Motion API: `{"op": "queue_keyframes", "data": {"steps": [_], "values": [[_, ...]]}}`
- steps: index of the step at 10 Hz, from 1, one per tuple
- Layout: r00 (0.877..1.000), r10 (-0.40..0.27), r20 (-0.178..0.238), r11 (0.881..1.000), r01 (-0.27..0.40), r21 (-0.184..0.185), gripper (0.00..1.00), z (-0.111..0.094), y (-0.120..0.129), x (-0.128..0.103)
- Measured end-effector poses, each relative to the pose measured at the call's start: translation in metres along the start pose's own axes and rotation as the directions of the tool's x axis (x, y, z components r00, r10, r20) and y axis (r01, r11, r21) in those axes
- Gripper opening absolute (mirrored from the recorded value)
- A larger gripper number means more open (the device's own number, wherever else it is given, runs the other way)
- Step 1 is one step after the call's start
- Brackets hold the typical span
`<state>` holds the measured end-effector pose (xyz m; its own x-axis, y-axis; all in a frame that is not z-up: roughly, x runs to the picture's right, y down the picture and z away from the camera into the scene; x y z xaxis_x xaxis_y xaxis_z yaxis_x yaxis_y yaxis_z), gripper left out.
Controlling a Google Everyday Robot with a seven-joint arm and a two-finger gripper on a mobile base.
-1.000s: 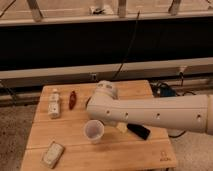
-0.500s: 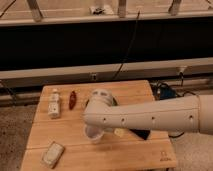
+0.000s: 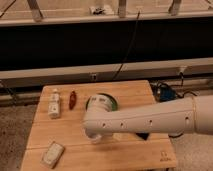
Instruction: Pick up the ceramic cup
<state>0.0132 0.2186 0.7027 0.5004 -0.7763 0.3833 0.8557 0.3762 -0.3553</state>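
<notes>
Gripper hidden under the white robot arm, above the small whitish ceramic cup; its opening I cannot tell. Lower centred, slowly.

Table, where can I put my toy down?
Free: the table's front strip, from the box to the right corner, and the back right corner beside the bowl. Crowded: the middle, with arm, bowl, cup. The gripper hides under the arm's end.

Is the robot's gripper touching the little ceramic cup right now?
Cannot tell. In the camera view the arm hides the gripper, under its rounded end, and most of the ceramic cup.
</notes>
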Motion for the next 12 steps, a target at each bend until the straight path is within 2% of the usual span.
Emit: {"op": "queue_keyframes", "data": {"steps": [12], "values": [[0.999, -0.040, 0.029, 0.999, 0.040, 0.014, 0.80, 0.033, 0.008, -0.006]]}}
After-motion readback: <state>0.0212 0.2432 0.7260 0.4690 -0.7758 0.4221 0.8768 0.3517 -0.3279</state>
